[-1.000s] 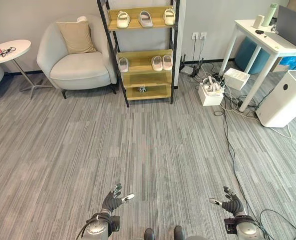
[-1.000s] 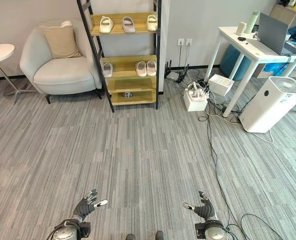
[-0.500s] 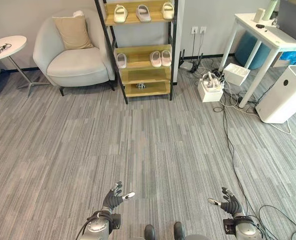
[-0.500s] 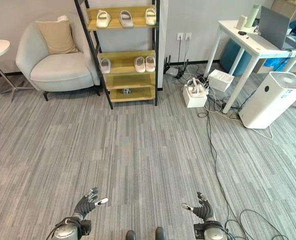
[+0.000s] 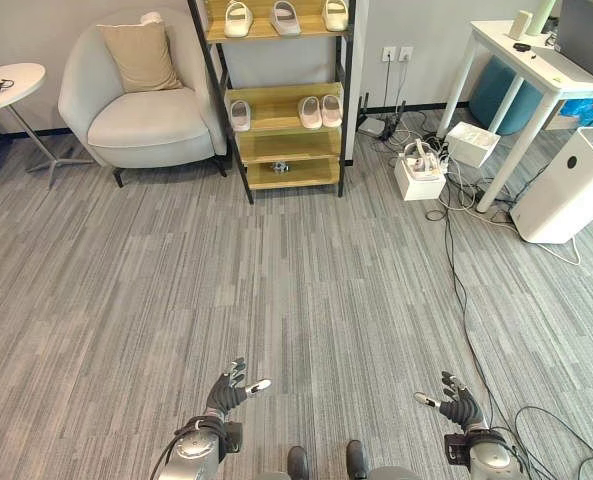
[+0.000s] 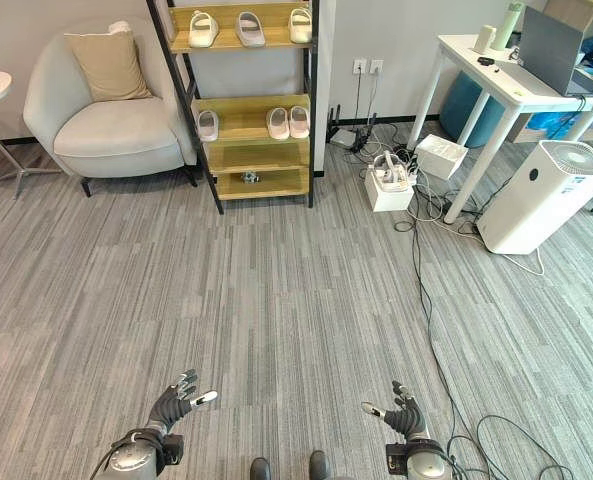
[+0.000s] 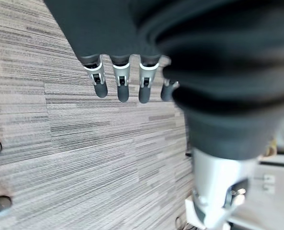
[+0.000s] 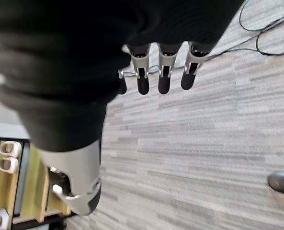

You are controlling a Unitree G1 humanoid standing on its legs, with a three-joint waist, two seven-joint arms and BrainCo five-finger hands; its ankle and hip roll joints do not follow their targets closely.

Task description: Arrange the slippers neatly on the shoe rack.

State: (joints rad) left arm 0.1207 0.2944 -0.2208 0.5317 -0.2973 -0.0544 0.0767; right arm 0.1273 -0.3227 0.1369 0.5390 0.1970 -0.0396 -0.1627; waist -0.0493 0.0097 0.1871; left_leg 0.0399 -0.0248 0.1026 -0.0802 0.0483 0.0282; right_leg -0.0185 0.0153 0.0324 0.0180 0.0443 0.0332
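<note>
Fingers of the left hand [image 5: 228,391] and right hand [image 5: 459,408] hang spread and relaxed over bare floor [image 5: 306,290], holding nothing, probably because the rack [image 5: 281,95] stands well away by the far wall. Beside the rack sits an armchair [image 5: 141,100]. Pale slippers [image 5: 318,111] already rest on the rack's upper two shelves, some loosely spaced.
</note>
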